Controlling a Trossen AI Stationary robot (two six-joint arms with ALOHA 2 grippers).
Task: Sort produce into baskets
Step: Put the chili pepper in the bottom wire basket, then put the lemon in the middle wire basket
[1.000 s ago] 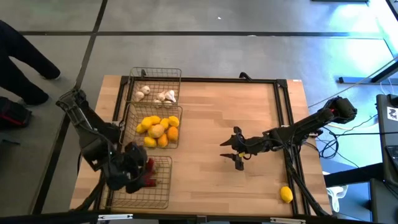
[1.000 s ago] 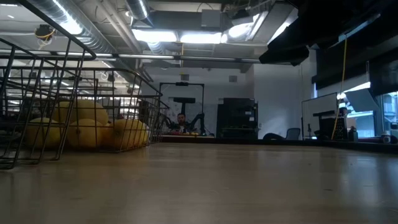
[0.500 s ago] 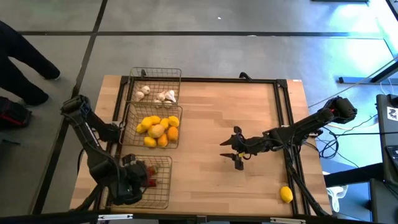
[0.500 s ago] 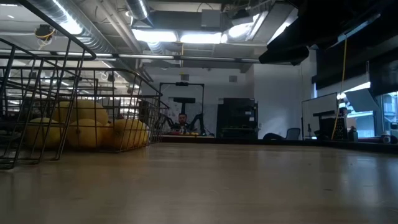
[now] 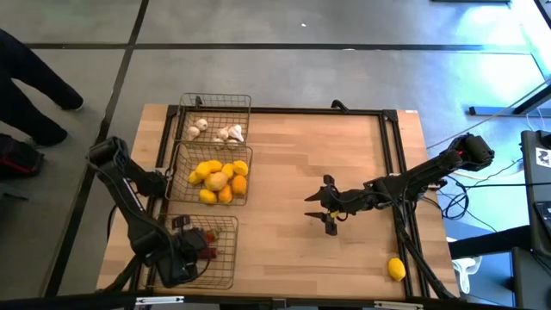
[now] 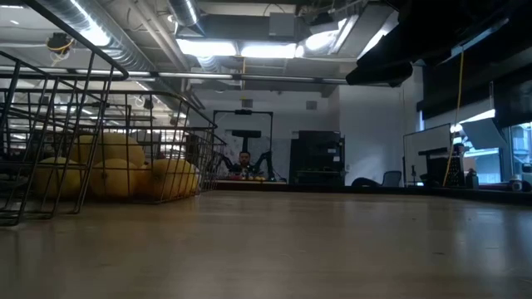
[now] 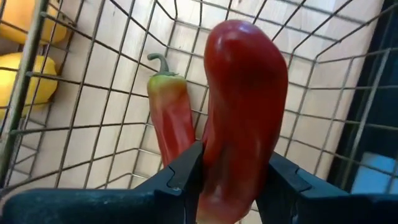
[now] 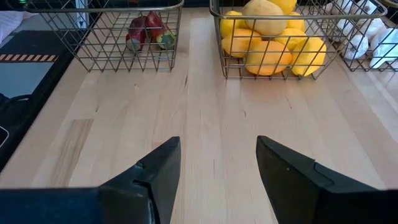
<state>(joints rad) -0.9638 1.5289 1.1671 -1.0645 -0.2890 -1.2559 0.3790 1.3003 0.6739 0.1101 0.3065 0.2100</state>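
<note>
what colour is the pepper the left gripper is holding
Glossy red. The left gripper is shut on the chili pepper, best seen in the left wrist view.

Wire basket [image 6: 50, 124] w/ yellow lemons [image 6: 116, 170] sits on tabletop [image 6: 291, 241]. Right gripper visible here, up and to the right of it. Person [image 6: 243, 161] far behind, room bg.

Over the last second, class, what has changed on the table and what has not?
The left end effector, shut on a red chili pepper, has moved over the nearest wire basket toward the table's near edge. Unchanged: the right end effector hangs open mid-table, the stray lemon lies alone near the right corner, and the other baskets' contents have not shifted.
</note>
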